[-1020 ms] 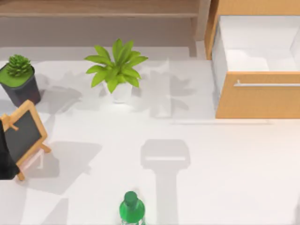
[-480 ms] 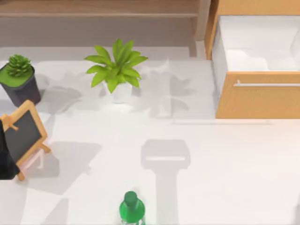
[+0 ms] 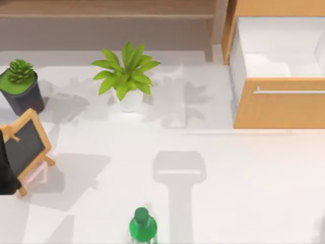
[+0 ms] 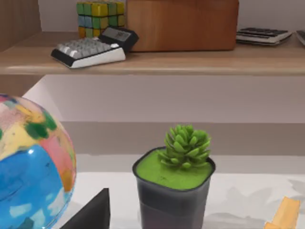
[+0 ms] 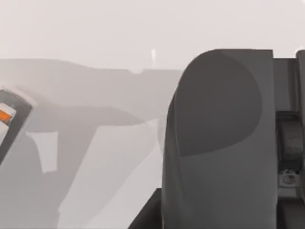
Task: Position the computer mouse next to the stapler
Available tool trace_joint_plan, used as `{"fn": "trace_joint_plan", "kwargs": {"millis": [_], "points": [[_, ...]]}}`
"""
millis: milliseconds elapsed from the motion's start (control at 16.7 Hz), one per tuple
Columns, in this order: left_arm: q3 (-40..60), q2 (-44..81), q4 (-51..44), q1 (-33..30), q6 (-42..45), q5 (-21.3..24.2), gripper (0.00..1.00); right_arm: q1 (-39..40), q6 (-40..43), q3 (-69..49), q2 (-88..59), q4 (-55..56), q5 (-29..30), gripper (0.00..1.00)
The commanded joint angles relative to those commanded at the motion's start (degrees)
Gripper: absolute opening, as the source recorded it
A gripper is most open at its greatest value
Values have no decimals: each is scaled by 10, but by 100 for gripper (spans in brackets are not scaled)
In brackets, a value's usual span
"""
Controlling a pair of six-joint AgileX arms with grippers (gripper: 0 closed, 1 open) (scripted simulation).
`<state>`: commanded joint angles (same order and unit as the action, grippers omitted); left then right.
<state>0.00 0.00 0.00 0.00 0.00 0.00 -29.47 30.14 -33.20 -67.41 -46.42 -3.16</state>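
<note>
The computer mouse (image 5: pixel 219 138) looms very close in the right wrist view as a dark grey rounded hump on the white table, with a darker strip beside it. A dark wedge (image 5: pixel 145 214) pokes in beneath it, likely part of my right gripper. At that picture's edge lies a pale object with an orange mark and a dark rim (image 5: pixel 8 119); I cannot tell whether it is the stapler. A black part of my left arm (image 3: pixel 5 173) sits parked at the table's left edge, in front of the small chalkboard.
A leafy plant in a white pot (image 3: pixel 127 76), a succulent in a dark pot (image 3: pixel 20 86), a chalkboard easel (image 3: pixel 25 145) and a green bottle (image 3: pixel 142 226) stand on the table. An open wooden drawer (image 3: pixel 279 101) is at the back right. A colourful globe (image 4: pixel 28 167) stands near the left wrist.
</note>
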Motion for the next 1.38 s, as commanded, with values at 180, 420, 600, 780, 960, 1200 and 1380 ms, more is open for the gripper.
{"fn": "trace_joint_plan", "kwargs": {"millis": [180, 420, 600, 780, 960, 1200, 1380], "points": [[0, 0, 0, 0, 0, 0, 100, 0, -1, 1, -1, 9, 1, 0], [0, 0, 0, 0, 0, 0, 100, 0, -3, 10, -8, 16, 2, 0], [0, 0, 0, 0, 0, 0, 100, -1, -4, 25, -21, 17, 3, 0], [0, 0, 0, 0, 0, 0, 100, -1, -5, 32, -27, 17, 3, 0], [0, 0, 0, 0, 0, 0, 100, -1, -5, 32, -27, 17, 3, 8], [0, 0, 0, 0, 0, 0, 100, -1, -5, 32, -27, 17, 3, 38], [0, 0, 0, 0, 0, 0, 100, -1, -5, 32, -27, 17, 3, 60]]}}
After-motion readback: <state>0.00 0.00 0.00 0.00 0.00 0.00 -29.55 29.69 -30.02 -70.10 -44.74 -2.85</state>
